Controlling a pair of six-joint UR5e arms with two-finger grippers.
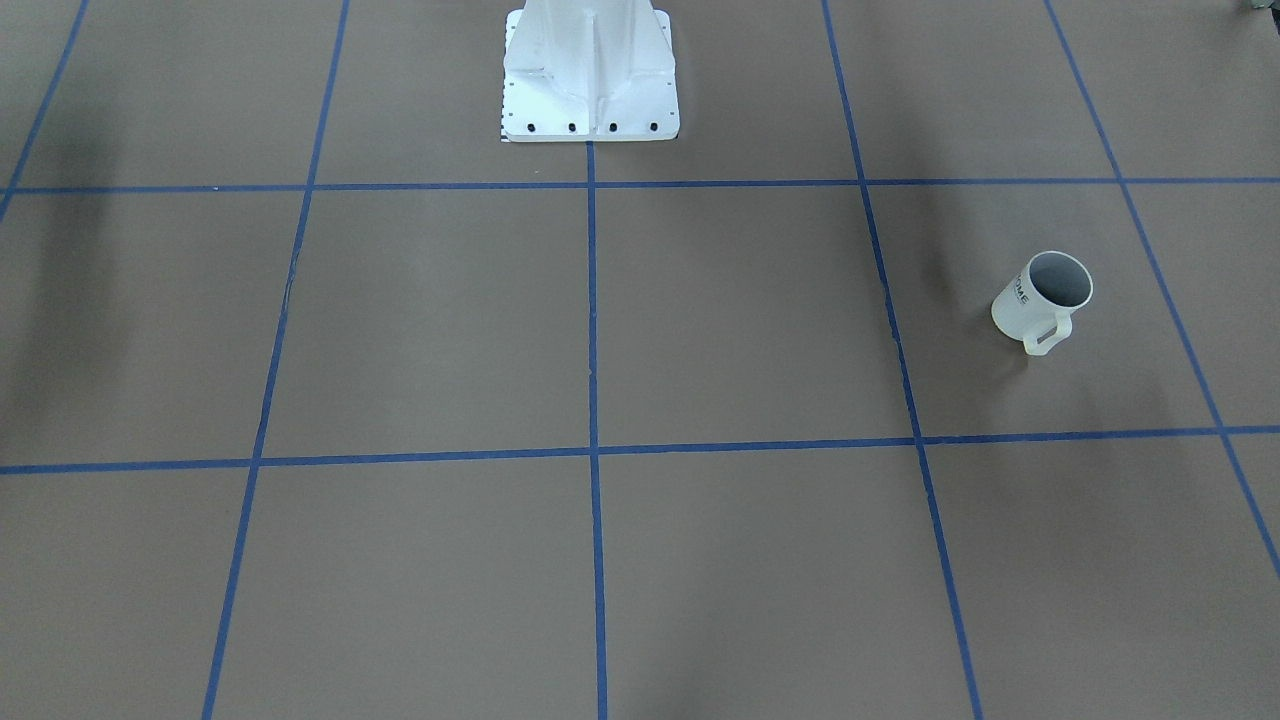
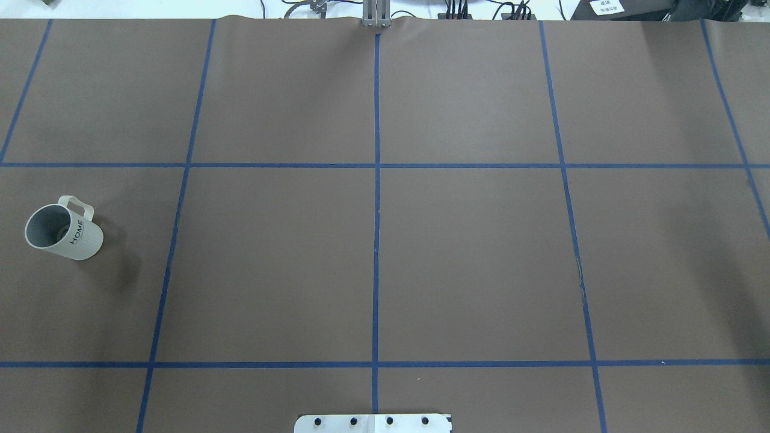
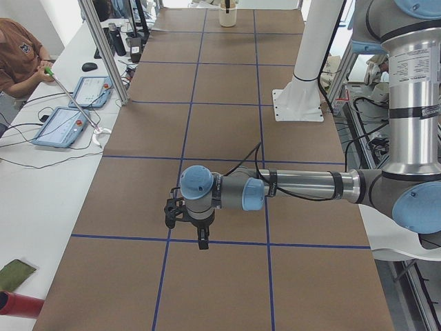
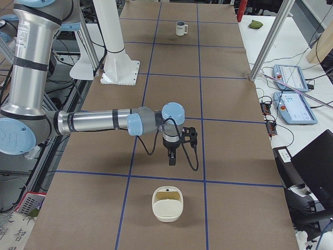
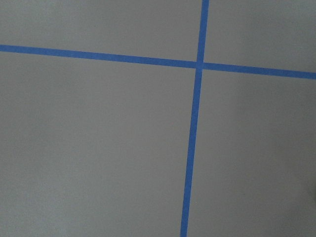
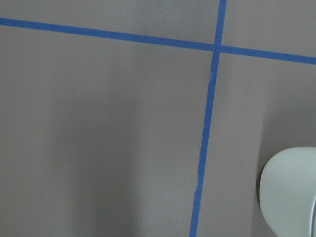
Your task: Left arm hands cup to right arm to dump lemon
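From across the table, the cup [image 1: 1040, 300] stands upright on the brown table [image 1: 700, 330], on my left side. Its handle is turned away from my white base [image 1: 590, 75]. Its inside looks grey, and I cannot make out the lemon in it.

From above, the cup [image 2: 66, 231] sits near the table's left edge. Its black lettering faces the middle, and blue tape [image 2: 376, 180] marks the surface into squares.

From the left end, my left arm [image 3: 303, 185] stretches level over the table. My left pincer [image 3: 202, 243] hangs tip down, high above the table. I cannot tell whether it is wide or narrow. A person [image 3: 17, 55] sits at the side bench, well apart from it.

From the right end, my right arm [image 4: 99, 121] also reaches out level, and my right pincer [image 4: 171, 159] points down near a tape line. I cannot tell how it is set either. A white bowl [image 4: 167, 204] lies near it on the camera's side, apart from it. The cup [image 4: 180, 28] stands well beyond this pincer at the far end.

Below my left wrist I see only a tape crossing [image 5: 199, 64].

Below my right wrist there is another crossing [image 6: 216, 47], with the bowl's rounded edge [image 6: 291, 192] at the lower right.
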